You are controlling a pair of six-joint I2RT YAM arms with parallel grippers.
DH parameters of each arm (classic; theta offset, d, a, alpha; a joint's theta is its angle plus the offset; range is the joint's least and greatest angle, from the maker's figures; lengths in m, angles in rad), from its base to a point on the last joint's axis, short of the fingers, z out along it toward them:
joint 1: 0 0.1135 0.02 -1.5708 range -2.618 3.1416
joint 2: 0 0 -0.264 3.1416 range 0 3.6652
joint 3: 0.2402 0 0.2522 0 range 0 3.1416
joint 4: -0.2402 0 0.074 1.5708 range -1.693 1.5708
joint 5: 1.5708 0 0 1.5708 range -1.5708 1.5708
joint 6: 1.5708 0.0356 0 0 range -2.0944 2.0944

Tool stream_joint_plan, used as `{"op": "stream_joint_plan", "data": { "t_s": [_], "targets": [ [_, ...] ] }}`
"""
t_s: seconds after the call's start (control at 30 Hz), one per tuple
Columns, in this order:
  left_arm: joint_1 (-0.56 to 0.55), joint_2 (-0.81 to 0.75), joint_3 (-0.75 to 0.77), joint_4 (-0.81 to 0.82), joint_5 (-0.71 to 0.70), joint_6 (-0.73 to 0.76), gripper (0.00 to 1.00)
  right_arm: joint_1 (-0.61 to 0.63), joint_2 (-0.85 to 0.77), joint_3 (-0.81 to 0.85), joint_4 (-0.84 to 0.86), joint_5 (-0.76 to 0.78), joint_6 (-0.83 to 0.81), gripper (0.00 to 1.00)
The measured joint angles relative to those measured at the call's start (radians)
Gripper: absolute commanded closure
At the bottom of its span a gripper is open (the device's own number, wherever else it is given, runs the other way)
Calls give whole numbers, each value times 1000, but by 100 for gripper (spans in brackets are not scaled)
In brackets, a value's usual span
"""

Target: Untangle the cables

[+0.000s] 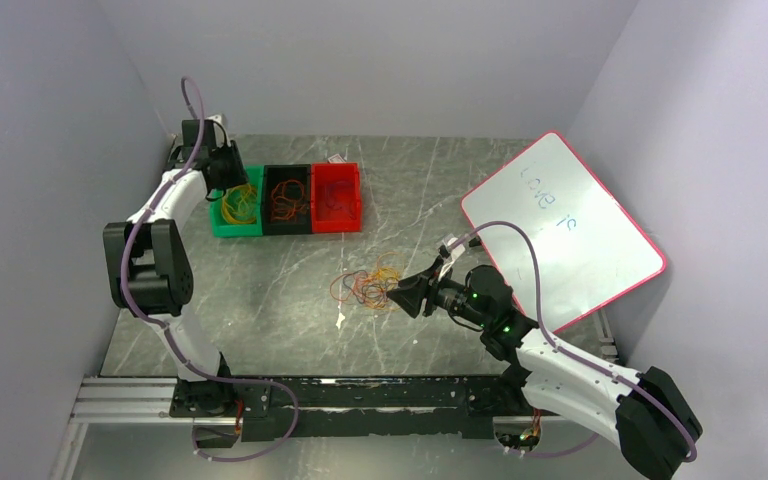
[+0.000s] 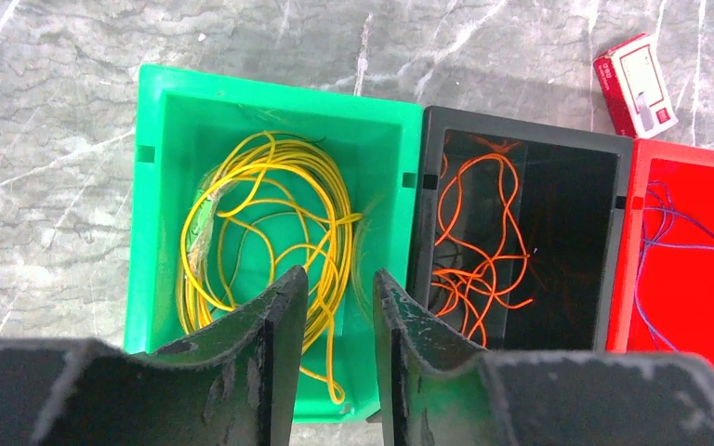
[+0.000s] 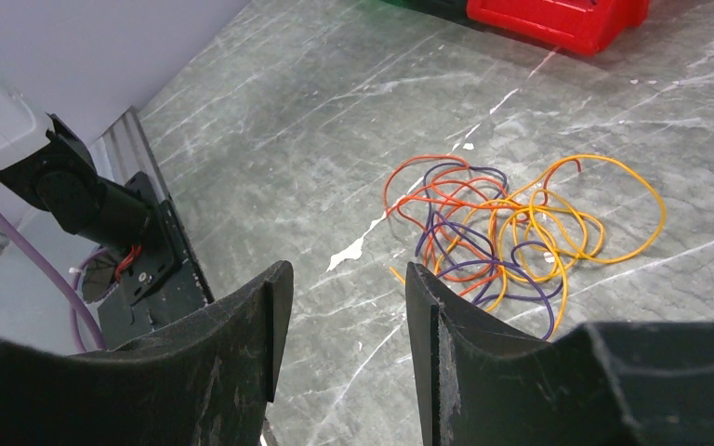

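A loose tangle of orange, yellow and purple cables (image 1: 368, 287) (image 3: 483, 223) lies mid-table. My right gripper (image 1: 407, 295) (image 3: 349, 269) hangs open just right of it, nothing between its fingers. Three bins stand in a row at the back left. Yellow cables (image 2: 186, 251) are coiled in the green bin (image 1: 222, 228) (image 2: 153, 186). Orange cables (image 2: 469, 279) lie in the black bin (image 1: 287, 228) (image 2: 521, 139), and a thin purple cable (image 2: 669, 246) in the red bin (image 1: 337, 225) (image 2: 688, 158). My left gripper (image 1: 230, 180) (image 2: 339, 274) hovers over the green bin, open and holding nothing.
A whiteboard with a red rim (image 1: 560, 225) lies tilted at the right, close behind the right arm. A small red and white box (image 2: 639, 84) sits behind the black and red bins. Walls close in the table on the left, back and right.
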Motion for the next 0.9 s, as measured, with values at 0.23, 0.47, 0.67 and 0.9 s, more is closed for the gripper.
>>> {"op": "stream_joint_plan", "data": {
  "t_s": [0.23,0.47,0.67,0.9],
  "targets": [
    [0,23,0,-9,-4,2,67,0,-6,0,-2,1,0,48],
    [0,28,0,-26,-22,8,61,0,-8,0,-2,0,0,48],
    [0,28,-7,-28,-30,11,62,0,-7,0,-1,0,0,48],
    [-7,28,-39,-36,-30,10,65,0,-7,0,0,0,2,48]
  ]
}}
